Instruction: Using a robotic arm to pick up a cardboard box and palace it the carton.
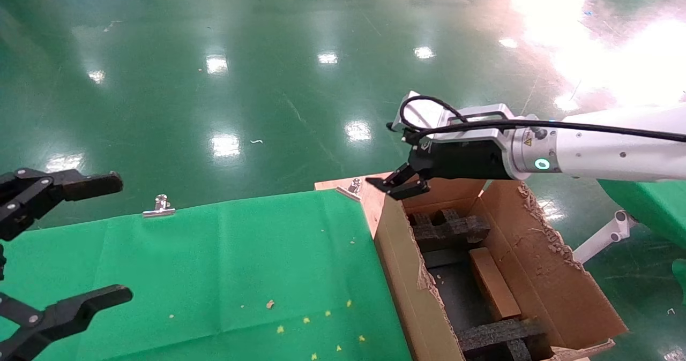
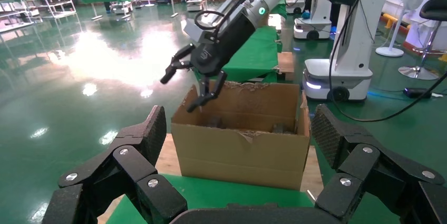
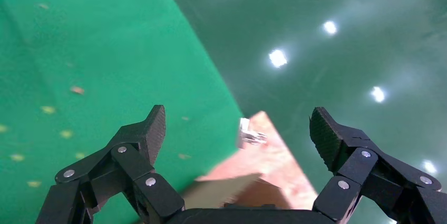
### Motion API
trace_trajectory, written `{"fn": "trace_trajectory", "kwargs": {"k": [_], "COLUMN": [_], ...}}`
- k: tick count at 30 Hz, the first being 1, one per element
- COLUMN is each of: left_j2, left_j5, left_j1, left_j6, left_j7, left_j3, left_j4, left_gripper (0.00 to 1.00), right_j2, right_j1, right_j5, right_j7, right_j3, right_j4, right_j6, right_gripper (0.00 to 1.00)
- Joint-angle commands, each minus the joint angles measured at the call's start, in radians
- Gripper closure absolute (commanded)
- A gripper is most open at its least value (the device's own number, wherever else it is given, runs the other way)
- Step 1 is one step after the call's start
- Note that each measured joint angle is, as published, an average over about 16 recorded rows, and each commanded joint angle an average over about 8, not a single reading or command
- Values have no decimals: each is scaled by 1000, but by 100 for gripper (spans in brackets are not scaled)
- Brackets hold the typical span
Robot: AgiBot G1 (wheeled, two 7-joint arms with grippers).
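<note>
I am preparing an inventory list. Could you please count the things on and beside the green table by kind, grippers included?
Grippers: 2 (left gripper, right gripper, both open, empty)
Cartons: 1 (carton)
Small cardboard boxes: 1 (cardboard box, lying inside the carton)
Metal binder clips: 2 (clip, clip)
Total: 6

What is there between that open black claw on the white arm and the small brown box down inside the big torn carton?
Nothing visible. The right gripper hangs open and empty over the far end of the large brown corrugated carton. The small flat brown cardboard box already lies inside, between black foam inserts, uncovered from above.
</note>
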Motion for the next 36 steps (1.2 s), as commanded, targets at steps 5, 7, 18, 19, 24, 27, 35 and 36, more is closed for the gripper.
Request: {"fn": "trace_trajectory", "kwargs": {"k": [5, 7, 18, 19, 24, 27, 35, 36], "left_j2": [0, 0, 0, 0, 0, 0, 0, 0], "left_j5": [0, 0, 0, 0, 0, 0, 0, 0], "left_j1": [0, 0, 0, 0, 0, 0, 0, 0], "left_j6": [0, 0, 0, 0, 0, 0, 0, 0], "left_j7": [0, 0, 0, 0, 0, 0, 0, 0], "left_j3": [0, 0, 0, 0, 0, 0, 0, 0], "left_j4": [0, 0, 0, 0, 0, 0, 0, 0], "left_gripper": [0, 0, 0, 0, 0, 0, 0, 0], "right_j2": [-8, -11, -26, -27, -34, -39, -50, -51], "right_j1": [-61, -81, -196, -206, -258, -289, -375, -386], "right_j5": [82, 109, 261, 275, 344, 386, 500, 514], "right_j7": [-47, -62, -150, -158, -198, -222, -287, -295], "right_j3": [88, 118, 282, 297, 372, 417, 541, 556], "right_j4": [-7, -9, -21, -22, -28, -32, -41, -42], "right_j6": [-71, -95, -229, -241, -302, -338, -438, -451], "right_gripper": [0, 0, 0, 0, 0, 0, 0, 0]}}
